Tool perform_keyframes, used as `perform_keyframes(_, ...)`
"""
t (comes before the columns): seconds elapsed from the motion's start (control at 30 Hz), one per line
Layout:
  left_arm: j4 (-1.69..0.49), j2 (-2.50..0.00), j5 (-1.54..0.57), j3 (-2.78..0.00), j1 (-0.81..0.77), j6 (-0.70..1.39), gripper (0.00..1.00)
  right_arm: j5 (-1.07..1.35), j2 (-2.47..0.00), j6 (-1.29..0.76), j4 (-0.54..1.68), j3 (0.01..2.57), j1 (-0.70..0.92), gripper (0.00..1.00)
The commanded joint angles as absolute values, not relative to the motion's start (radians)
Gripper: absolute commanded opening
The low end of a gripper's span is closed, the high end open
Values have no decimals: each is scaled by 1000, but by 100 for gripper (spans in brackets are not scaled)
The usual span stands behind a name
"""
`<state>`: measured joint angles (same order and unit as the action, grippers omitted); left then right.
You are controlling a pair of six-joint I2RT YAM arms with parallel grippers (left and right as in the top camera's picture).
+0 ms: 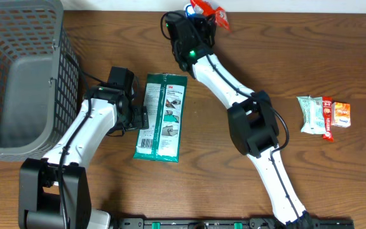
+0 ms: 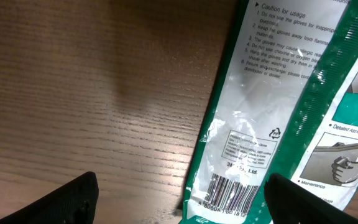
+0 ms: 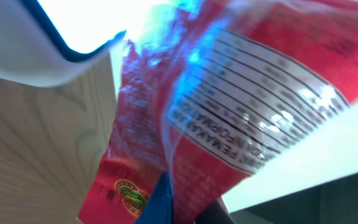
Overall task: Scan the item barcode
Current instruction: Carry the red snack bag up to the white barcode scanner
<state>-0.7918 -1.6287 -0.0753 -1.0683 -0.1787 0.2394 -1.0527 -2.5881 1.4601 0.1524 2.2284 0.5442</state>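
A brown wood-grain table (image 1: 107,25) seen from above, with two white-and-black robot arms reaching over it. At the far edge, right of centre, the right gripper (image 1: 201,20) is clamped on a red packet (image 1: 212,11) of shiny, crinkled film. In the right wrist view this red packet (image 3: 229,112) fills the frame, creased and glaring with bluish light, with a printed table of black text on a pale panel. It is lifted above the wood. A smooth white surface (image 3: 36,56) with a dark rim lies beside it on the far left.

In the middle of the table lies a flat, long green packet (image 1: 162,117) of glossy plastic with a clear window and printed instructions. The left gripper (image 1: 138,117) sits just left of it, with jaws spread wide and holding nothing. The left wrist view shows its left black finger over bare wood and its right one over the green packet's near end, where a barcode (image 2: 229,196) is printed.

A grey plastic lattice basket (image 1: 24,38) stands at the far left. Three small snack packets (image 1: 326,116) lie together at the right, well apart from both grippers.
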Motion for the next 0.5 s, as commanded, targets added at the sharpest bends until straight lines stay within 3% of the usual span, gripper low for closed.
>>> perform_keyframes(0.0, -795, -1628, -67, -1073, -178, 242, 86, -1076, -2612, 1499, 158, 2241, 555, 1)
perform_keyframes(0.33, -795, -1628, -67, -1073, -178, 242, 86, -1080, -2613, 1527, 219, 2241, 561, 1)
perform_keyframes(0.47, -795, -1628, -67, -1073, -178, 242, 86, -1101, -2604, 1481, 140, 2241, 557, 1)
